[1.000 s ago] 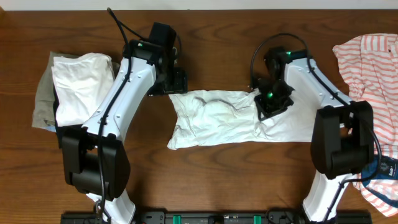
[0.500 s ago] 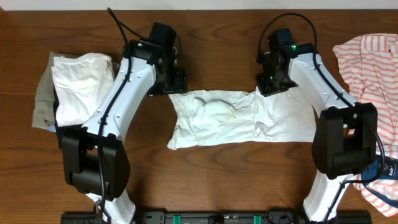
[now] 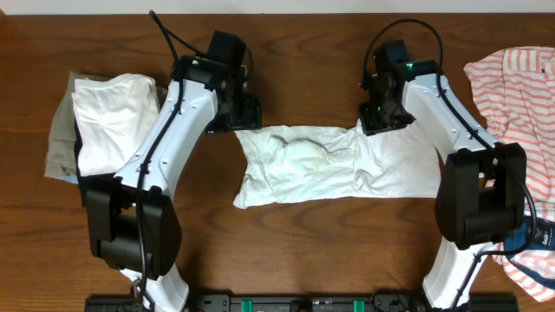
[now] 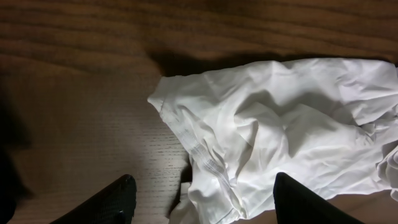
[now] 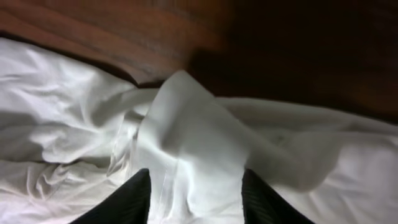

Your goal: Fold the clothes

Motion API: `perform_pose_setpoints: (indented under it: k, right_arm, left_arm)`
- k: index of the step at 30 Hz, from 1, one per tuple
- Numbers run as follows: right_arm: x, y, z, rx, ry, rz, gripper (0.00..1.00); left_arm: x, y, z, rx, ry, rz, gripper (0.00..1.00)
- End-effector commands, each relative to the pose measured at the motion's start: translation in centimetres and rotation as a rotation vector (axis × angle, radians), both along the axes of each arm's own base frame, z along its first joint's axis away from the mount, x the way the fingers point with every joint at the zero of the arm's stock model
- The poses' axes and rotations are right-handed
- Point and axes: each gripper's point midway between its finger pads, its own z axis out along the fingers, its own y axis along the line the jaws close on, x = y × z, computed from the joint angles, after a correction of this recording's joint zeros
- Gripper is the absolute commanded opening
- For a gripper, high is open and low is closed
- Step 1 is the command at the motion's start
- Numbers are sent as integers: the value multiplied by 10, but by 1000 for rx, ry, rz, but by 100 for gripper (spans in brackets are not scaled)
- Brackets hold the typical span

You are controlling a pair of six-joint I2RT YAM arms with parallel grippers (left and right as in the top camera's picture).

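White garment point(image 3: 303, 165) lies crumpled on the worktop point(image 3: 286, 247); right fingers point(image 5: 134, 199) are open, empty, over its top edge, left fingers point(image 4: 115, 202) spread wide, empty, over its upper-left corner.

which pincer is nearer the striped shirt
Right. The right pincer sits at the far edge of the white cloth, toward the striped shirt; the left pincer is at the cloth's other end, farther off.

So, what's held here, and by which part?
Nothing; right end effector open and empty; left end effector empty.
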Motion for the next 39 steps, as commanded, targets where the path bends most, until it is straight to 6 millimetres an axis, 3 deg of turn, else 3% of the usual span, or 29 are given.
perform_pose_setpoints:
  k: [1,8,20,39]
  right_arm:
    - [9,5,15,5,-61,-12,46]
    - [15,6,8,3,-86,-92,47]
    - [8,23,-4,-2,-58,-61,51]
    - [1,13,-37,-69,16,-101,48]
  left_arm:
    - [-2,5,-5,19,12,-9,71]
    - [-2,5,-5,19,12,-9,71]
    - [-2,5,-5,19,12,-9,71]
    - [-2,5,-5,19,12,-9,71]
